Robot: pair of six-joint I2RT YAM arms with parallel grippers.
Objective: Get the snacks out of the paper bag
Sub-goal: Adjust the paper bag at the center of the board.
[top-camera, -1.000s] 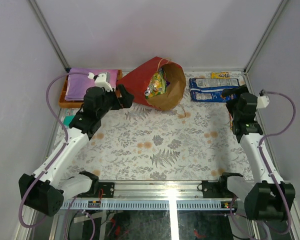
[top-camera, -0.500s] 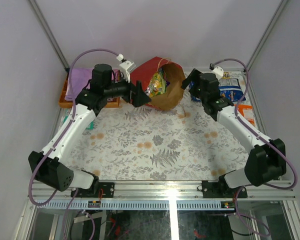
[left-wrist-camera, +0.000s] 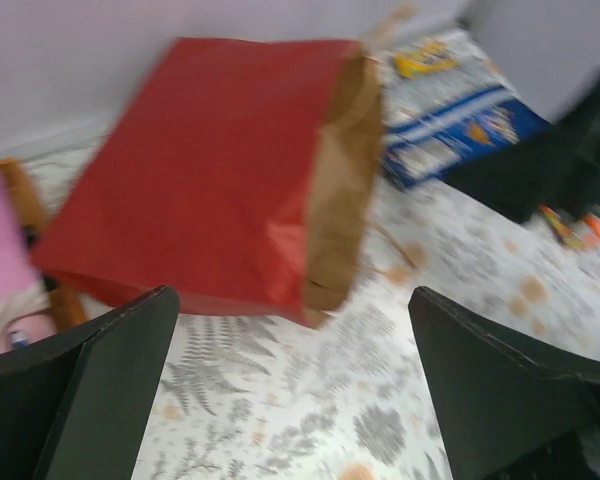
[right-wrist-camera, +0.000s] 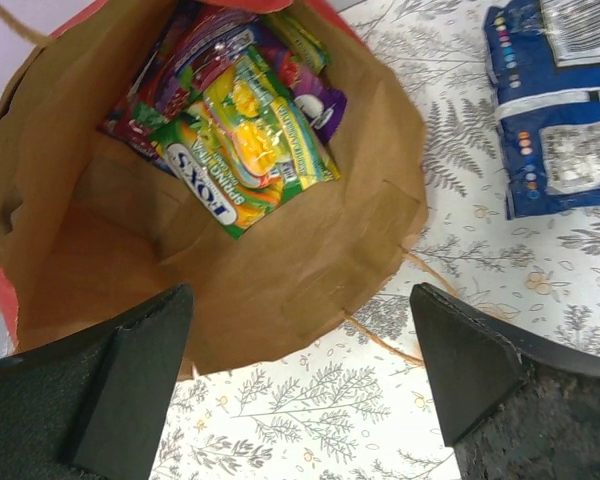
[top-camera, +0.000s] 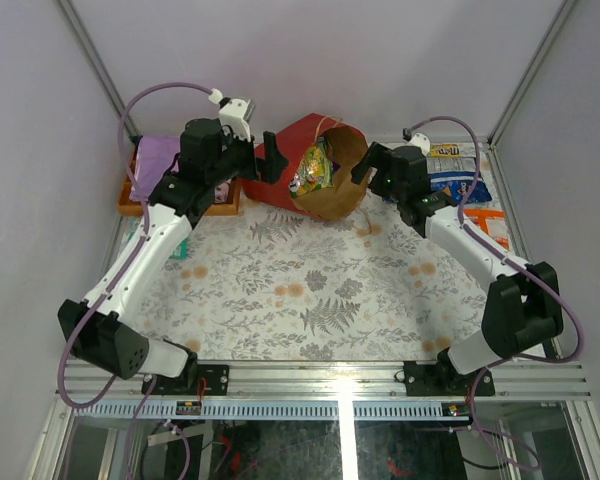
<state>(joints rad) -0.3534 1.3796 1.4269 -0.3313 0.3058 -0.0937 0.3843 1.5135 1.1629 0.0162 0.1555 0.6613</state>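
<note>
The red paper bag (top-camera: pixel 283 160) lies on its side at the back of the table, its brown mouth toward the right. Snacks show inside it: a green-yellow Fox's packet (right-wrist-camera: pixel 245 150) on top of a purple packet (right-wrist-camera: pixel 315 100). My right gripper (top-camera: pixel 365 165) hangs open just outside the mouth, above the bag's lower lip (right-wrist-camera: pixel 280 290). My left gripper (top-camera: pixel 272 163) is open over the bag's red side (left-wrist-camera: pixel 210 170), touching nothing. A blue-white bag (top-camera: pixel 450 182) and a small yellow bar (top-camera: pixel 442 150) lie on the table right of the bag.
An orange tray (top-camera: pixel 128 205) holding a flat purple item (top-camera: pixel 158 158) sits at the back left, under my left arm. An orange packet (top-camera: pixel 488 222) lies near the right edge. The bag's loop handle (top-camera: pixel 365 222) trails onto the floral cloth (top-camera: pixel 310 290).
Both arms swung inward to the bag. The right gripper went from the right edge to the bag's mouth. The left gripper rose from the tray side to over the bag.
</note>
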